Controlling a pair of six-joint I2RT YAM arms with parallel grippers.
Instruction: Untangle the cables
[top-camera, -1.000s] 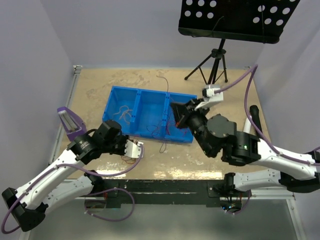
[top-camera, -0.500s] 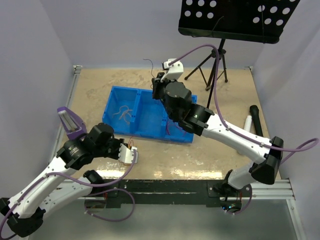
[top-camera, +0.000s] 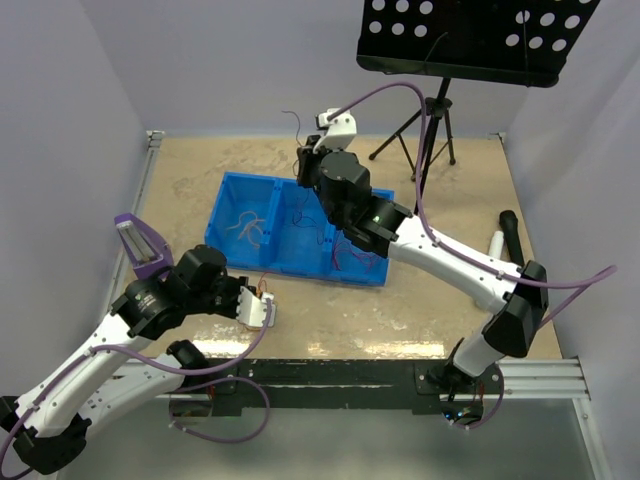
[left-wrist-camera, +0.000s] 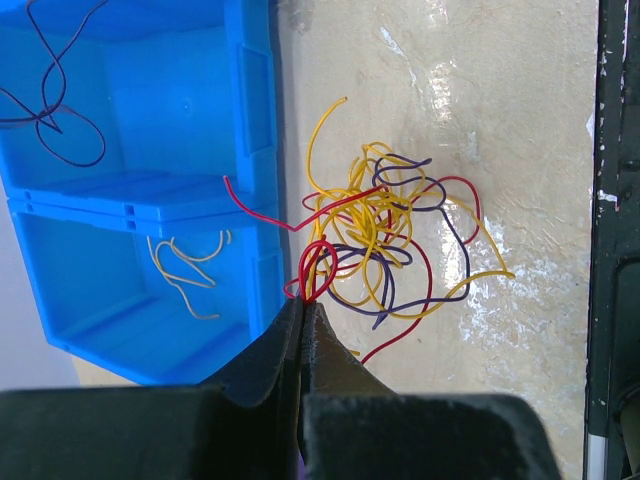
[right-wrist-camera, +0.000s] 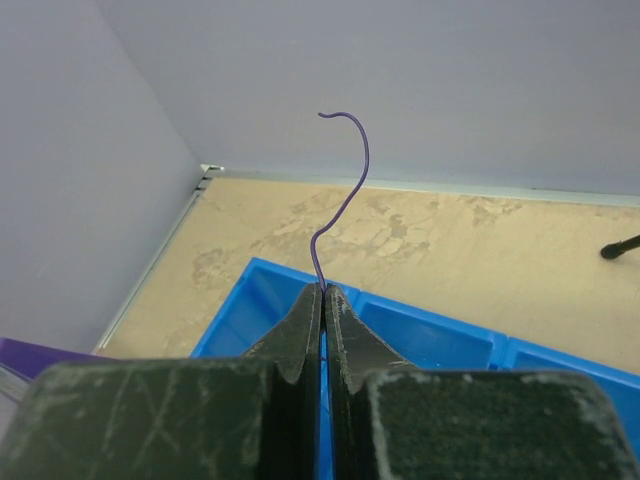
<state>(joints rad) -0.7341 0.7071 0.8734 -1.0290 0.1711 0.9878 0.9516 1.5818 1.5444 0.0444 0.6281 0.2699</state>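
Swung across from the bin's right end, your right gripper (right-wrist-camera: 322, 292) now hangs over the blue plastic three-compartment bin (right-wrist-camera: 420, 335), jaws pressed together on a thin curly purple wire (right-wrist-camera: 352, 190) rising from their tips. Your left gripper (left-wrist-camera: 305, 300) pinches a red wire loop (left-wrist-camera: 318, 262) between its tips; the red, yellow and purple wire tangle (left-wrist-camera: 385, 235) lies just beyond them on the tan tabletop (left-wrist-camera: 520, 120).
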